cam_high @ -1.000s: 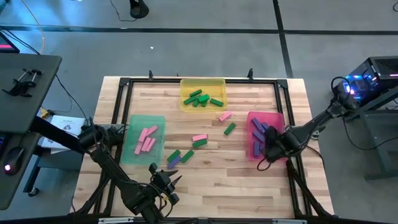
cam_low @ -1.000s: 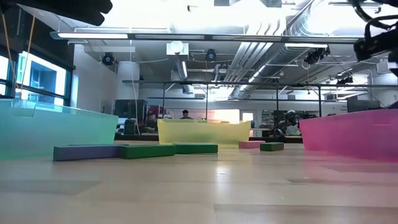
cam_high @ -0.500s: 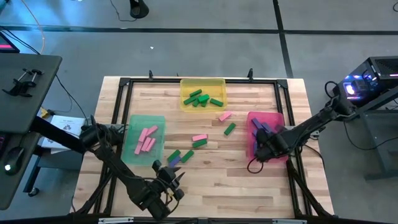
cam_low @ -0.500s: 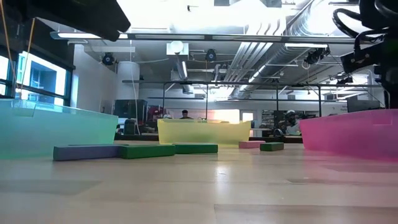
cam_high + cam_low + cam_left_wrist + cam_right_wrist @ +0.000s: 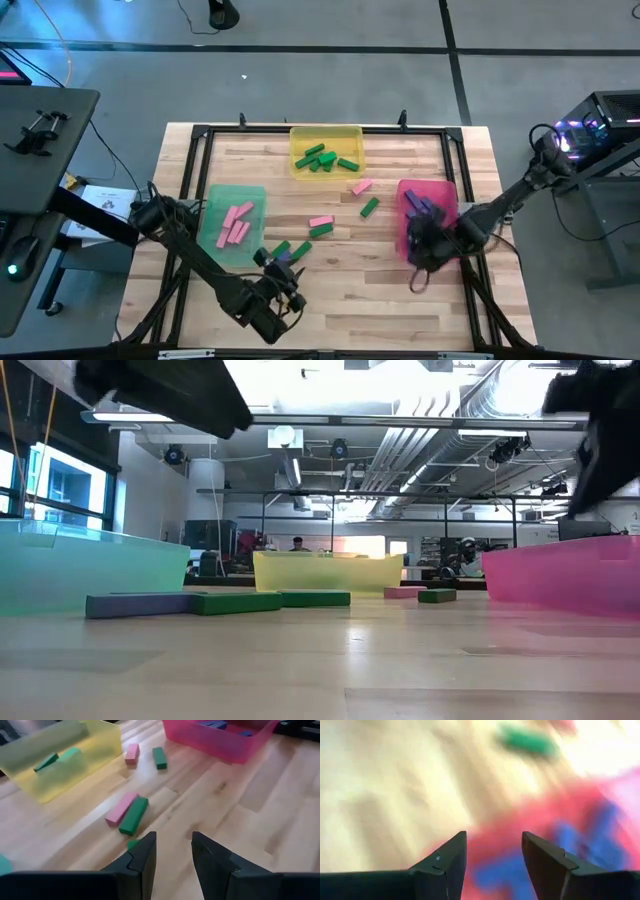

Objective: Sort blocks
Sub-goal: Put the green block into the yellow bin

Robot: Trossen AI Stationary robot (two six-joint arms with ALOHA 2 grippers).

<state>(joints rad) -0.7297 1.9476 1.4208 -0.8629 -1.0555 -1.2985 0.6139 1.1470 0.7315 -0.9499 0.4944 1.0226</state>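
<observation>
Three trays sit on the wooden table: a yellow tray at the far edge, a green tray on the left, a pink tray on the right. Blocks are small flat bars, finger-shaped, in pink, green and blue-purple. Green blocks lie piled in the yellow tray, pink blocks in the green tray, blue-purple blocks in the pink tray. Loose on the table between the trays: a pink block near a green one, a pink-and-green pair touching side by side, and a cluster of green and purple bars just beside the green tray. Left gripper hangs near that cluster, fingers a narrow gap apart, nothing between them. Right gripper is over the near end of the pink tray, fingers spread apart, empty; its own view is blurred.
</observation>
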